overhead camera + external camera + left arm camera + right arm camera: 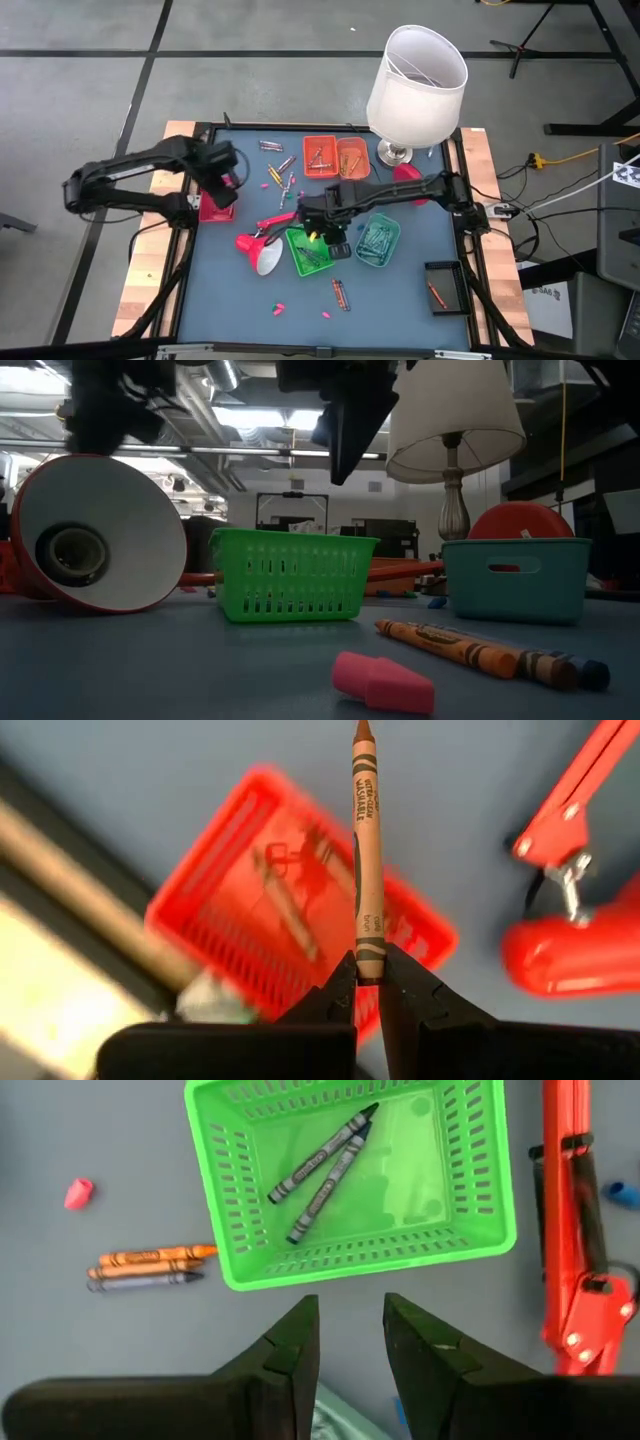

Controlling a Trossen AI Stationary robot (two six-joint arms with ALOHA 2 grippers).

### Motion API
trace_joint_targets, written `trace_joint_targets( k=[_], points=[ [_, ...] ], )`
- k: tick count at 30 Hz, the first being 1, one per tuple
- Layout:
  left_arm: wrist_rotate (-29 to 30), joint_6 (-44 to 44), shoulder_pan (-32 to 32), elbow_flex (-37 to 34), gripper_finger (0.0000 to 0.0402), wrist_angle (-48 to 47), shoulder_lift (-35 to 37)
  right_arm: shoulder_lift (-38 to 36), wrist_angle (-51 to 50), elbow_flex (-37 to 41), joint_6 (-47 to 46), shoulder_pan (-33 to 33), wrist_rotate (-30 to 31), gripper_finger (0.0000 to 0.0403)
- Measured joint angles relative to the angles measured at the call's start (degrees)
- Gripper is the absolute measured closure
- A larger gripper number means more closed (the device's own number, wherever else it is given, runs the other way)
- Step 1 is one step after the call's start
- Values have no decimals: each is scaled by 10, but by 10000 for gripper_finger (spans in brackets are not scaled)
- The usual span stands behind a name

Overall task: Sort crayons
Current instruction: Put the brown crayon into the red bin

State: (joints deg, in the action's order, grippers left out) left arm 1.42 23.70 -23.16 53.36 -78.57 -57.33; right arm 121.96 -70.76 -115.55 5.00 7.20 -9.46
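A brown crayon [367,850] stands pinched in the left claw [368,982] above the red basket [215,910]. The right claw [350,1330] hangs open, empty, over the green basket [240,1270].

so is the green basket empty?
No, the right wrist view shows two crayons lying inside the green basket.

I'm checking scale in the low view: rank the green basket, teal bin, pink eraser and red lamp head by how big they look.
1. red lamp head
2. green basket, teal bin: alike, and depths differ
3. pink eraser
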Motion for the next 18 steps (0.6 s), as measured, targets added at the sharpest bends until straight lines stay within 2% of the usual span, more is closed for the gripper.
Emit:
trace_joint_targets(
  k=[7,12,18],
  points=[
    [13,120,49,0,396,-82,66,0,1,0,-114,37,0,292],
    [36,141,61,0,396,-99,72,0,3,0,-189,79,7,292],
    [41,119,61,0,394,-101,72,0,7,6,-319,143,144,292]
  ],
)
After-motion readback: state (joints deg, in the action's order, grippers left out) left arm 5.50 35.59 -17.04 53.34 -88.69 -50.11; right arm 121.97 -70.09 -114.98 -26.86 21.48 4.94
